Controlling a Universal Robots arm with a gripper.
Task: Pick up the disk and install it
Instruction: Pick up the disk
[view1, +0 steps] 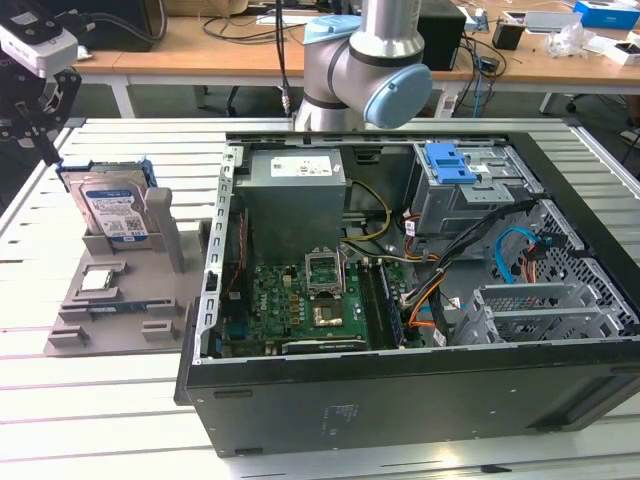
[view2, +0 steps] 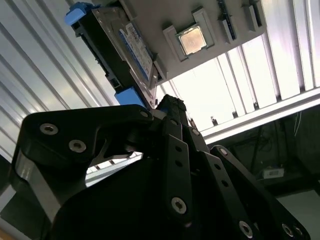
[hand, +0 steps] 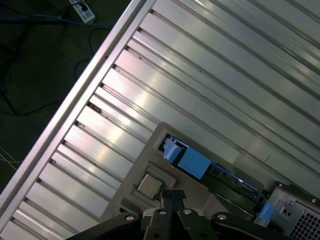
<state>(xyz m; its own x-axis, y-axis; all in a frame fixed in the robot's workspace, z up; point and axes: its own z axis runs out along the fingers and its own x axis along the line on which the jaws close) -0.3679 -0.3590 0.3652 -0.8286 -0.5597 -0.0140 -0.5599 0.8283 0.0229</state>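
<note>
Your hand (view1: 42, 120) is up at the exterior view's left edge, partly cut off by the frame. In both wrist views (hand: 172, 196) the fingertips (view2: 170, 107) sit pressed together with nothing between them.

The disk (view1: 112, 212) is just below and beside the hand, ungripped. It stands on edge in a slot of a grey holder (view1: 165, 235). It's a silver drive with a white-and-blue label and a blue plastic bracket round it. The slot hides its lower part. In the second wrist view you get the disk (view2: 132, 45) at a slant. In the first wrist view it's edge-on (hand: 192, 162), mostly blue bracket.

A small square silver chip (view1: 100, 281) lies flat in the holder, under the hand and just past the disk.

Farther from the hand, the open computer case (view1: 400, 400) sits on the slatted metal desk (view1: 100, 400), with a flat blue latch piece (view1: 447, 162) on the metal cage at its far corner. The arm (view1: 365, 70) rises behind the case.
</note>
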